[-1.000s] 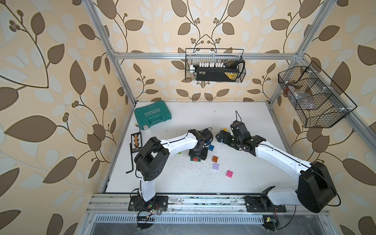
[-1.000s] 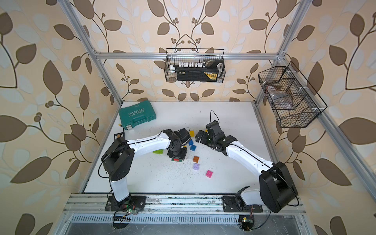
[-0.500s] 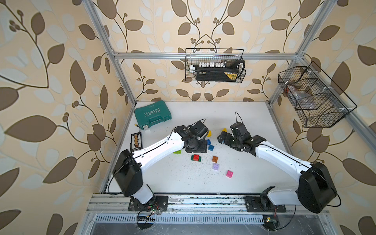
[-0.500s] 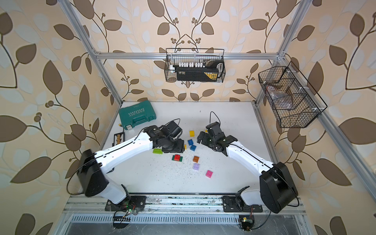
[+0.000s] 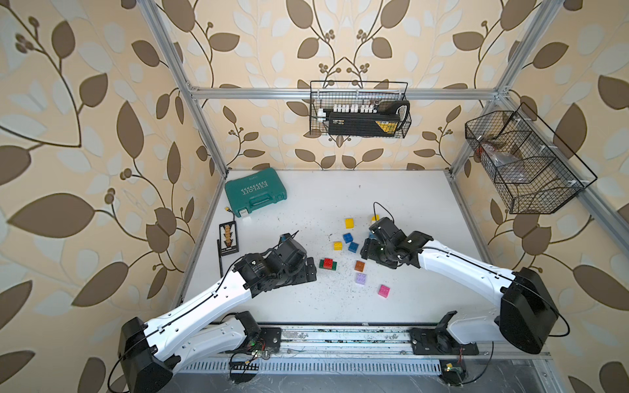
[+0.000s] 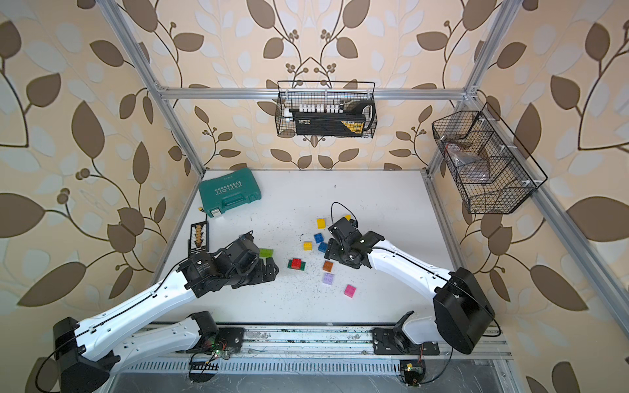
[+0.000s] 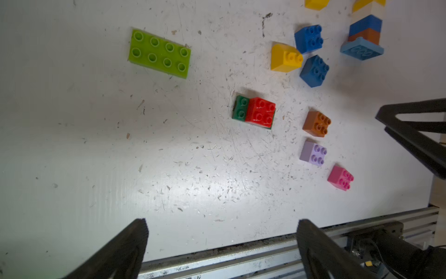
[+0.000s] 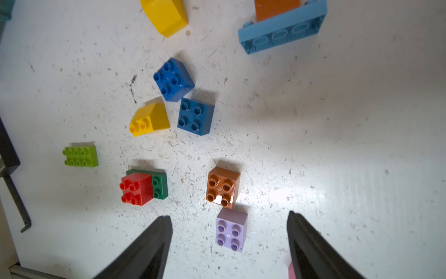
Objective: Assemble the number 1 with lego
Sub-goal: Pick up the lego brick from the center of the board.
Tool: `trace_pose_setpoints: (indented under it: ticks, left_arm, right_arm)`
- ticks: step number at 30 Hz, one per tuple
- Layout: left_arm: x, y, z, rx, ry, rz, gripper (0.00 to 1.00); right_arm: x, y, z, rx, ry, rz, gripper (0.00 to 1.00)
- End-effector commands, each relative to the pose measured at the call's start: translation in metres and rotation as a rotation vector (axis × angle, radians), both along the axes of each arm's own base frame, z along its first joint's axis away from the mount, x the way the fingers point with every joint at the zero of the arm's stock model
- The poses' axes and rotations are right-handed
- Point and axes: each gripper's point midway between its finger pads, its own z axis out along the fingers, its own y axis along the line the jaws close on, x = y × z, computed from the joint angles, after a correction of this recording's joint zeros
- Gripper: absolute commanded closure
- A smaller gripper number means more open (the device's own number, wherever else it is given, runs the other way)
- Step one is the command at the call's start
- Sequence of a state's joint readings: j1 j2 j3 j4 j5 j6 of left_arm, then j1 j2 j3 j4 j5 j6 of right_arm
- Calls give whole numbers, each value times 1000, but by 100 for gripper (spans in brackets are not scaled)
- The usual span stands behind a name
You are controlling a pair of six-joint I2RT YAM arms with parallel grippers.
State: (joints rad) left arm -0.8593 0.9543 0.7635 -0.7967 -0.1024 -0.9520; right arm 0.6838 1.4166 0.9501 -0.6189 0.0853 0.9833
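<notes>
A red brick on a dark green one (image 5: 328, 264) (image 7: 255, 113) sits mid-table. My left gripper (image 5: 309, 268) (image 7: 222, 227) hangs open and empty just left of it. A lime oblong lego (image 6: 266, 252) (image 7: 159, 53) lies behind that arm. Loose bricks lie to the right: two blue (image 5: 347, 237), two yellow (image 5: 349, 223), brown (image 5: 359, 265) (image 8: 223, 187), lilac (image 5: 360, 279) (image 8: 231, 229) and pink (image 5: 384, 290). A toppled stack on a light-blue plate (image 8: 282, 31) (image 7: 364, 36) lies under my right arm. My right gripper (image 5: 367, 250) (image 8: 228, 219) hovers open above the lilac brick.
A teal tool case (image 5: 255, 192) sits at the back left. A black bit holder (image 5: 228, 238) and a hex key (image 5: 219, 257) lie along the left edge. The metal rail (image 5: 340, 335) runs along the front. Wire baskets (image 5: 359, 112) hang on the walls.
My left gripper let go of the red-and-green piece, opened wide and drew back toward the front left. The right jaws narrowed a little, and the right arm moved toward the front.
</notes>
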Motion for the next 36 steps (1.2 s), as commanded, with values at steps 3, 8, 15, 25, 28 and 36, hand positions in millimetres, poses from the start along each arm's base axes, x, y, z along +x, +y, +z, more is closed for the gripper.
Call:
trace_pose_setpoints:
  ticks: [3, 8, 15, 25, 28, 36]
  left_arm:
    - [24, -18, 27, -62, -94, 10, 1]
    - [27, -21, 17, -126, -110, 26, 1]
    - [22, -11, 18, -151, -135, 46, 1]
    - [19, -5, 20, -180, -161, 69, 1]
    - [19, -4, 20, -171, -155, 72, 1]
    - [19, -4, 22, -177, -158, 75, 1]
  right_arm:
    - [-3, -4, -9, -75, 84, -98, 20]
    - [-15, 22, -25, -31, 104, -111, 19]
    - [-18, 37, -47, -59, 163, -95, 28]
    - [-8, 31, -47, -108, 117, -115, 36]
    - [-3, 32, -48, -137, 121, -101, 36]
    - [6, 35, -51, -163, 120, -89, 41]
